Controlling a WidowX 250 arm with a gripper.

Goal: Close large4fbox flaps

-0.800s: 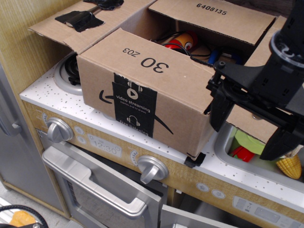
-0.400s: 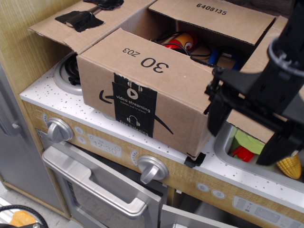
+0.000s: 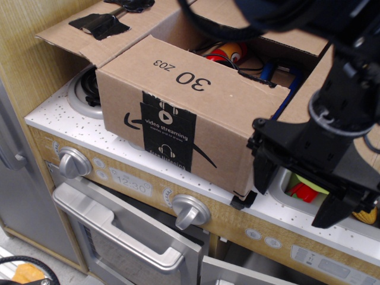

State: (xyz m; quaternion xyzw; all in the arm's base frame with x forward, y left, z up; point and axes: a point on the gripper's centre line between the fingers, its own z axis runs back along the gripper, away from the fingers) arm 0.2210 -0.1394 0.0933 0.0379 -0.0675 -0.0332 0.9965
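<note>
The large4fbox stands on the toy stove top, open, with "30 Z03" and the black tape strip on its near side. Its left flap, with black tape pieces, is spread outward. The far flap stands up, its print hidden behind my arm. The right flap hangs outward behind the gripper. I cannot make out the near flap. My gripper is open and empty, low at the box's near right corner, its left finger just beside the box wall.
Toys lie inside the box. The sink at the right holds a red and green toy and a corn cob. Stove knobs and the oven handle are below. A burner sits left of the box.
The gripper has moved down and left toward the box's near right corner. The arm has swung over the top of the box and now covers the far flap's print.
</note>
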